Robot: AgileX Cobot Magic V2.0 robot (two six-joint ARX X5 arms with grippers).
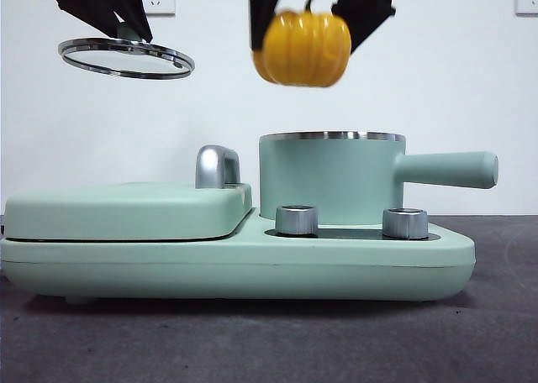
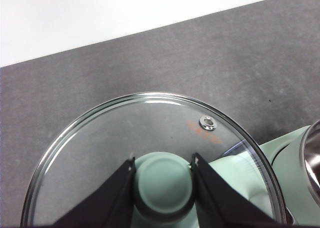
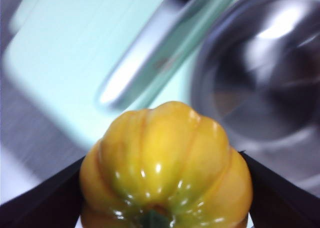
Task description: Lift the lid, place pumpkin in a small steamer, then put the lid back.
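The right gripper (image 1: pixel 309 22) hangs high over the table with its two black jaws clamped on the sides of the pumpkin (image 1: pixel 303 48), which sits in the air above the open small steamer (image 1: pixel 332 181), a little toward the cover side of its rim. The left gripper (image 1: pixel 118 22) is up at the other side, jaws closed on the mint-green knob (image 2: pixel 163 185) of the lid (image 1: pixel 126 58), holding it roughly level and well clear of the flat green cover (image 1: pixel 126 208) beneath.

No brand or label can be read anywhere; the left wrist view shows only a faint orange mark beside the lid's small steel vent (image 2: pixel 208 122), too smudged to make out.

That same view looks down at a slant through the glass to the dark grey table (image 2: pixel 150 63). The right wrist view, blurred, shows the steamer's shiny steel inside (image 3: pixel 265 78) and a silver handle (image 3: pixel 145 58) on the cover. Only the front view shows the steamer's long side handle (image 1: pixel 445 169) and the two silver knobs (image 1: pixel 296 219) on the base unit (image 1: pixel 235 270).
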